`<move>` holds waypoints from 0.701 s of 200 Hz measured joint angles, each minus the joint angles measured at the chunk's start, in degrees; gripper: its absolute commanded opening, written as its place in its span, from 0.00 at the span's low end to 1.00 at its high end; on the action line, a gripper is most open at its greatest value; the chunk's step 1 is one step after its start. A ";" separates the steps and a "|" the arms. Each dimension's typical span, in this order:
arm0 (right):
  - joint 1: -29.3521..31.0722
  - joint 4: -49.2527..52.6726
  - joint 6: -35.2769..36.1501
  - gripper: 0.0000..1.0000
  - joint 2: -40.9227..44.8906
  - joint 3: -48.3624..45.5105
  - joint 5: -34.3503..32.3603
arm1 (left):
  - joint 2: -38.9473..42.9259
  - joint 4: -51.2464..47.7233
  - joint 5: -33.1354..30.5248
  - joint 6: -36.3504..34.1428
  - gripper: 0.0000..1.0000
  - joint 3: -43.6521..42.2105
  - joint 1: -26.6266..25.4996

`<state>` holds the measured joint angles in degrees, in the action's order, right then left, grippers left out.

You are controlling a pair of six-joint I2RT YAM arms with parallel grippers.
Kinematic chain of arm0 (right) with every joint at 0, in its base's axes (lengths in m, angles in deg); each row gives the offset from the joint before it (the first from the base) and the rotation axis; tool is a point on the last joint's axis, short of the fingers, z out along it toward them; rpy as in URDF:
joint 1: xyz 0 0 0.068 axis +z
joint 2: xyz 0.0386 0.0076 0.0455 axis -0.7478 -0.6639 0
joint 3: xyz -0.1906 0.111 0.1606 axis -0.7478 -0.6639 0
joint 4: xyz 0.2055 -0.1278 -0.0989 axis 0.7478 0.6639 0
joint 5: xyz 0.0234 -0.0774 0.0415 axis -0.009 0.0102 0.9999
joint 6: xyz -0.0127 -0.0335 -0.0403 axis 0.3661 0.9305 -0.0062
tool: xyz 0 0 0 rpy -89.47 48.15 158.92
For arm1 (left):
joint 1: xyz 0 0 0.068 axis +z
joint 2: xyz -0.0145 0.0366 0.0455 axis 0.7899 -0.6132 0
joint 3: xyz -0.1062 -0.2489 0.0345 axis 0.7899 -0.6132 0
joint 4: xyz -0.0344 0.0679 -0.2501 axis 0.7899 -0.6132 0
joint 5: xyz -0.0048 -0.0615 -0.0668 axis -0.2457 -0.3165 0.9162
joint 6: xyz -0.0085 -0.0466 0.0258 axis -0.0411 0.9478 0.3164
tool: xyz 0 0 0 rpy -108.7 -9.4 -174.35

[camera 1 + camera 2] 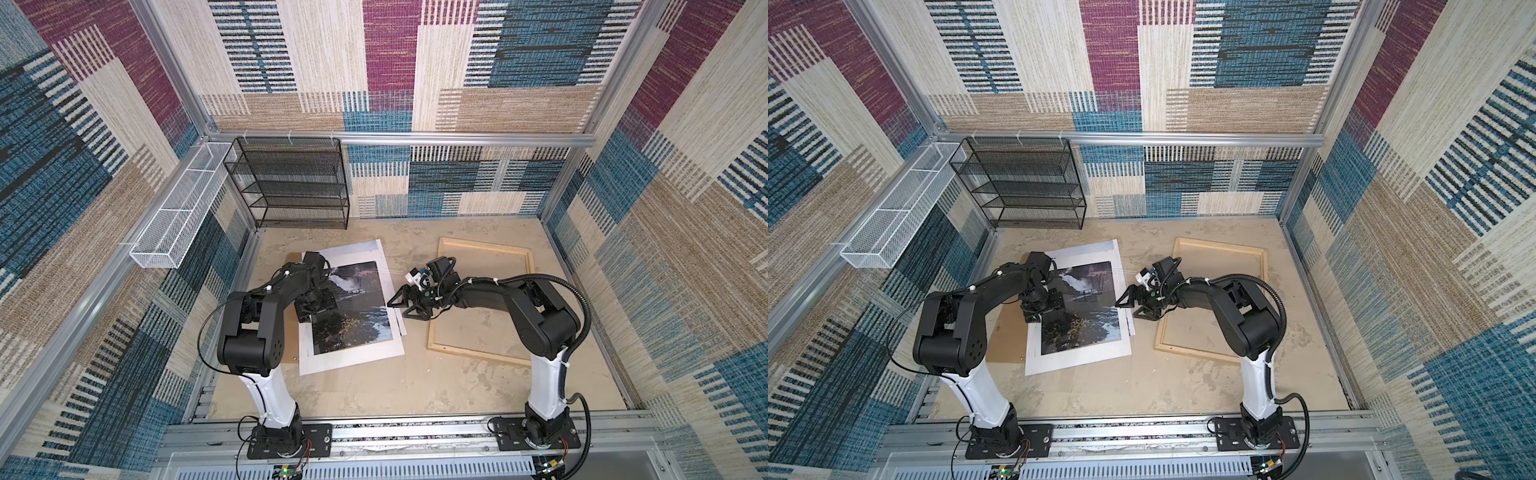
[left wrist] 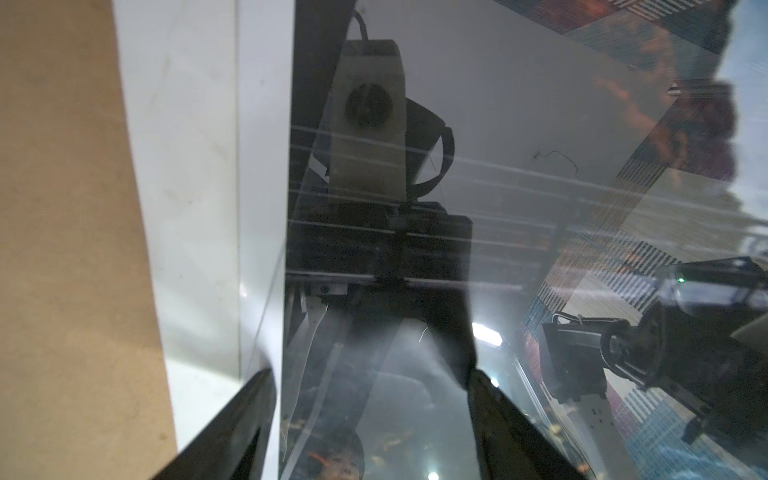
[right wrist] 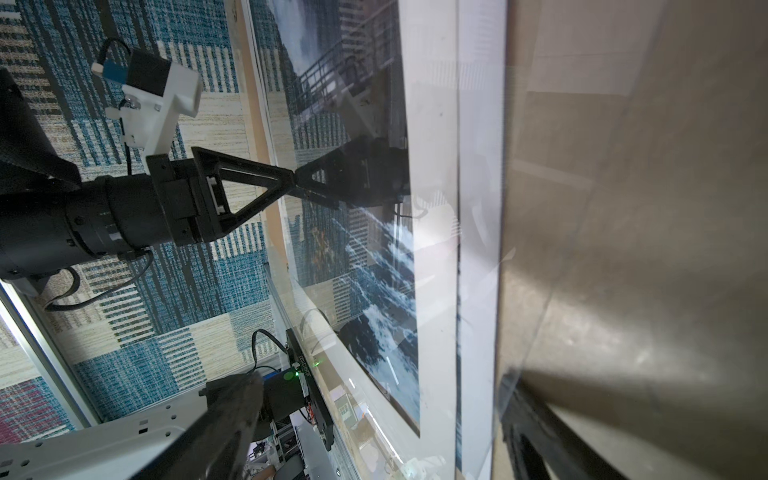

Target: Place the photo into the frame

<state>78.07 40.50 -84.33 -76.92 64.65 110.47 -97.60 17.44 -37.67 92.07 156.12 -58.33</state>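
Note:
The photo [image 1: 353, 307] [image 1: 1088, 307] lies flat left of centre, showing through a white mat [image 1: 353, 357]. A glossy clear sheet covers it and mirrors the arms in both wrist views. My left gripper [image 1: 316, 309] [image 1: 1040, 309] [image 2: 370, 376] points down, open, with its fingertips on the glossy surface at the photo's left edge. My right gripper [image 1: 397, 310] [image 1: 1125, 311] [image 3: 380, 386] is open and low at the pile's right edge, holding nothing. The frame [image 1: 486, 244] [image 1: 1221, 244], pale wood, lies empty on the table to the right, under the right arm.
A brown backing board [image 1: 291, 332] [image 2: 75, 249] sticks out from under the mat on the left. A black mesh shelf [image 1: 291, 183] stands at the back left. A white mesh basket [image 1: 178, 216] hangs on the left wall.

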 measured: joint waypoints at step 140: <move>-0.02 1.55 0.11 0.76 3.69 1.53 -3.02 | -0.20 -0.04 0.00 0.00 0.75 -0.04 0.00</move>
<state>78.05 42.06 -84.22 -73.22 66.18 107.46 -97.80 17.39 -37.67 92.07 156.08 -58.33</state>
